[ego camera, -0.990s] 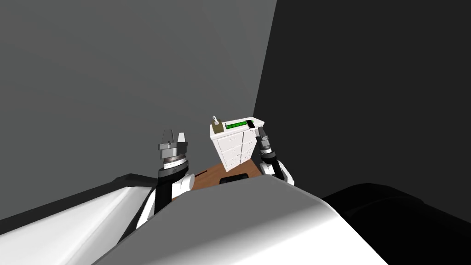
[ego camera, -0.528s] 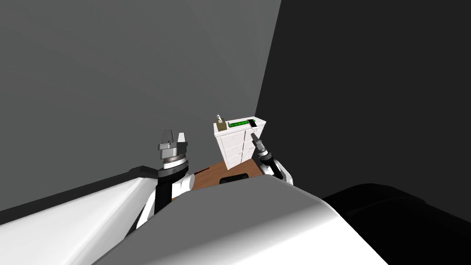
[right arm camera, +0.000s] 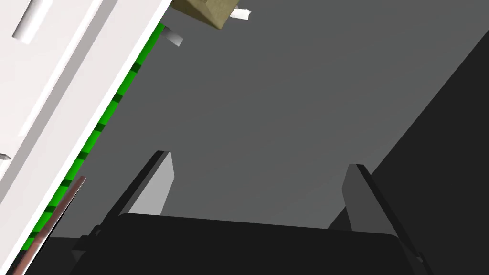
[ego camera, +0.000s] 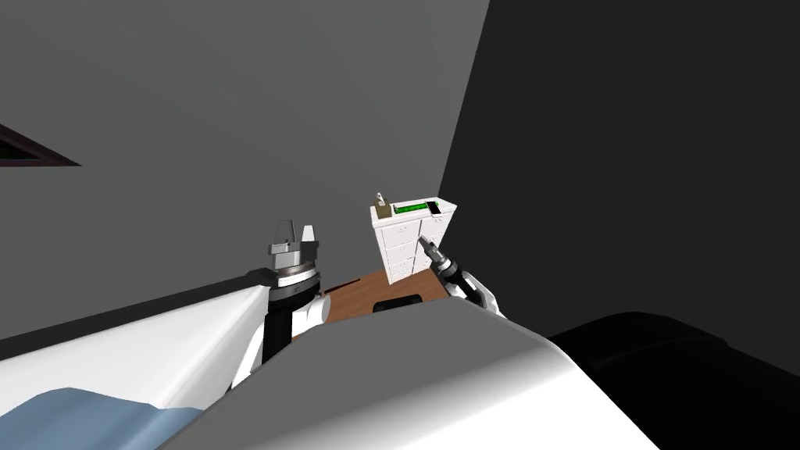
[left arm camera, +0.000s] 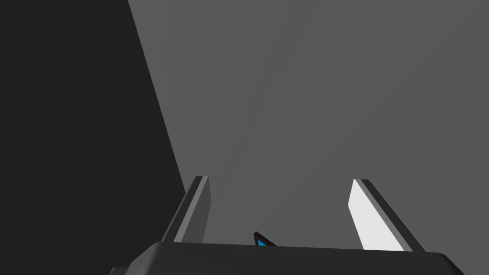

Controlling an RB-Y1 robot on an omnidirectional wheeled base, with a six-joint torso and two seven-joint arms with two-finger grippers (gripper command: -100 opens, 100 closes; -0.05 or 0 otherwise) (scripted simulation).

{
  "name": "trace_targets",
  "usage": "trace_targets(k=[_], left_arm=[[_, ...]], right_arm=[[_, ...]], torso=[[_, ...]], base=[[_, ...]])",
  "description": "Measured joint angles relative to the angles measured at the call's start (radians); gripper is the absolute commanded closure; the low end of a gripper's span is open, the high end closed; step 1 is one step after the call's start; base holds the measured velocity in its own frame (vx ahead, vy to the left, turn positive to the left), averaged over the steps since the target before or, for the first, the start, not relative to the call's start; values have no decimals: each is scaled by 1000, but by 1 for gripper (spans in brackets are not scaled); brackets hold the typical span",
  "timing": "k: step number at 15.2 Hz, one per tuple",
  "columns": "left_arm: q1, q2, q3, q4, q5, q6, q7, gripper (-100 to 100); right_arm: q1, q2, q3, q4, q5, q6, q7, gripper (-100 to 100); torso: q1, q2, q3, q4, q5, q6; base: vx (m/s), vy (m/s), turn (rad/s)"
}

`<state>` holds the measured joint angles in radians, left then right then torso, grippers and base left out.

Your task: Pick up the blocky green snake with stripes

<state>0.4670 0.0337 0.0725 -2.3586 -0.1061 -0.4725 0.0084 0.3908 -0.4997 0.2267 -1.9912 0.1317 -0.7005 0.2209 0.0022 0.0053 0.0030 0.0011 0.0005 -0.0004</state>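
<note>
The green snake with dark stripes lies on top of a white dresser in the corner. In the right wrist view the snake runs as a thin green strip along the dresser's top edge. My right gripper hangs in front of the drawers, below the top. It is open with nothing between its fingers, and the snake lies off to one side of it. My left gripper is raised left of the dresser, open and empty.
A tan object and a black flat thing share the dresser top with the snake. A white bed with a blue cover lies at my left. Brown floor lies before the dresser. A dark wall stands on the right.
I have backed off and turned, so the dresser looks smaller and the bed's blue cover has come into view. My right gripper has dropped from the dresser's top to in front of its drawers.
</note>
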Motion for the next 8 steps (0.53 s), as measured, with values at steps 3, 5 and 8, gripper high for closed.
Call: trace_targets(k=[3, 5, 8], left_arm=[[0, 0, 0, 0, 0, 0, 0, 0], [0, 0, 0, 0, 0, 0, 0, 0], [0, 0, 0, 0, 0, 0, 0, 0]], right_arm=[[-14, -56, 16, 40, 5, -16, 4, -100], [-18, -100, 29, 70, 9, -33, 9, -100], [-26, -167, 57, 121, 18, -65, 20, -100]], torso=[[0, -1, -1, 0, 0, 0], [-1, -1, 0, 0, 0, 0], [-1, 0, 0, 0, 0, 0]], base=[[-55, 37, 80], [-65, 35, 114], [-78, 39, 103]])
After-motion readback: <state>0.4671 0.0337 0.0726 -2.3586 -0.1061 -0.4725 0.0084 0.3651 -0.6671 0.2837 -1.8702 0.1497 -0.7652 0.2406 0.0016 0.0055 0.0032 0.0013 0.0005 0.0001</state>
